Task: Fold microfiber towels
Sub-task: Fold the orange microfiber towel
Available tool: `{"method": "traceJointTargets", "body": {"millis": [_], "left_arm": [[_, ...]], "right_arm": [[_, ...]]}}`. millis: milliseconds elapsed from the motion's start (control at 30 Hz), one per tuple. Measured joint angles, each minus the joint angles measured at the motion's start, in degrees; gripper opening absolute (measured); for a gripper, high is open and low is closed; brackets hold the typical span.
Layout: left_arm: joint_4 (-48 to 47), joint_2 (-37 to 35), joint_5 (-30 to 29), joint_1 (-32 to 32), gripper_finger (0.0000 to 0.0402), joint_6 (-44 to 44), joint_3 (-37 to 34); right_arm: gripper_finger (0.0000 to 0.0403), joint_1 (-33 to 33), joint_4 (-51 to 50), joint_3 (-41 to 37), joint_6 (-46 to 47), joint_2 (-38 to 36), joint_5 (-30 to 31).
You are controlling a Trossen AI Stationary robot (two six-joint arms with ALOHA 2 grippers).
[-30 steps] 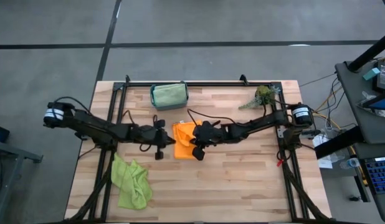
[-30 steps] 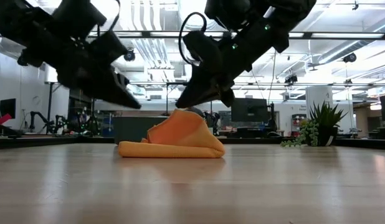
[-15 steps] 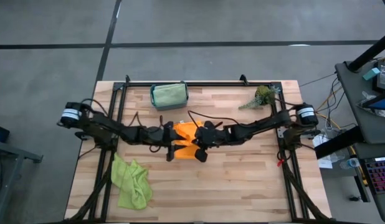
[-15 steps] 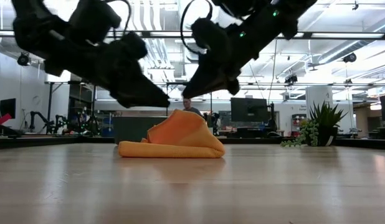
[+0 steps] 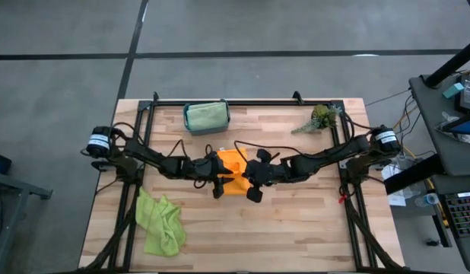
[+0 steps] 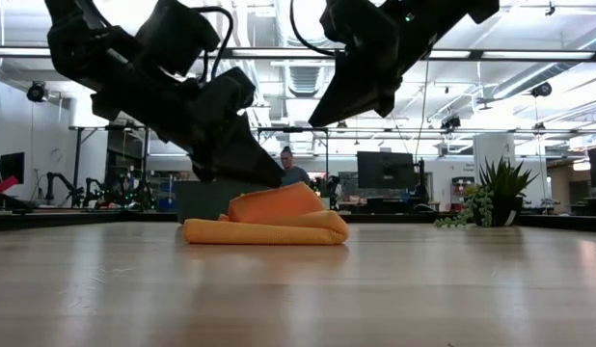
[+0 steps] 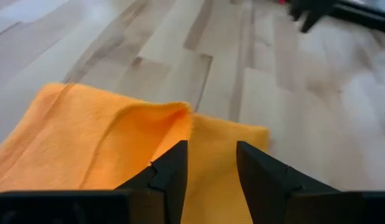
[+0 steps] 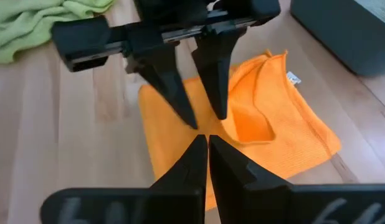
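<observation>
Fold on orange towel point(image 5: 230, 161) at table point(image 5: 296, 221) centre.
Left gripper point(image 7: 210, 163) spread over the raised crease to pin it; right gripper point(image 8: 207, 144) pressed together, holding nothing.

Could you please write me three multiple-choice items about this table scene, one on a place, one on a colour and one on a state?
1. Where does the crumpled lime green microfibre towel lie?
A. beside the left arm's base
B. inside the teal bin
C. under the right claw

2. What colour is the folded towel between the claws?
A. pink
B. orange
C. yellow

3. How do the right claw's fingers stand?
A. wide open
B. shut, holding nothing
C. shut on the sprig

Key: 1 A, it lies at the table's left side; 2 B, the orange microfibre towel sits mid-table; 3 B, its fingertips meet above the cloth.
</observation>
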Motion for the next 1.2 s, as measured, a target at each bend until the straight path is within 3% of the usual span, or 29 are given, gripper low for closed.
{"method": "traceJointTargets", "body": {"millis": [400,667,800,967,1200], "left_arm": [[0.1,7.8,-1.6,0.0,0.0087,0.8,5.4],[-1.2,5.7,-3.4,-1.2,0.0087,4.1,6.0],[-7.2,5.7,-4.8,-1.3,0.0108,6.1,7.8],[-8.4,5.7,-11.9,-1.3,0.0157,9.4,9.5],[-8.1,5.7,-12.2,-0.7,0.0182,11.2,10.1]], "right_arm": [[0.0009,-0.1,-0.9,0.0,-0.7,0.2,0.0],[0.0009,-0.1,-1.9,-0.1,-0.7,0.2,0.0],[0.0009,-0.1,-1.9,-0.1,-0.6,0.2,0.0],[0.0009,0.0,-2.0,-0.1,-0.1,0.2,0.0],[0.0009,0.1,-2.0,-0.1,0.0,0.2,0.0]]}}
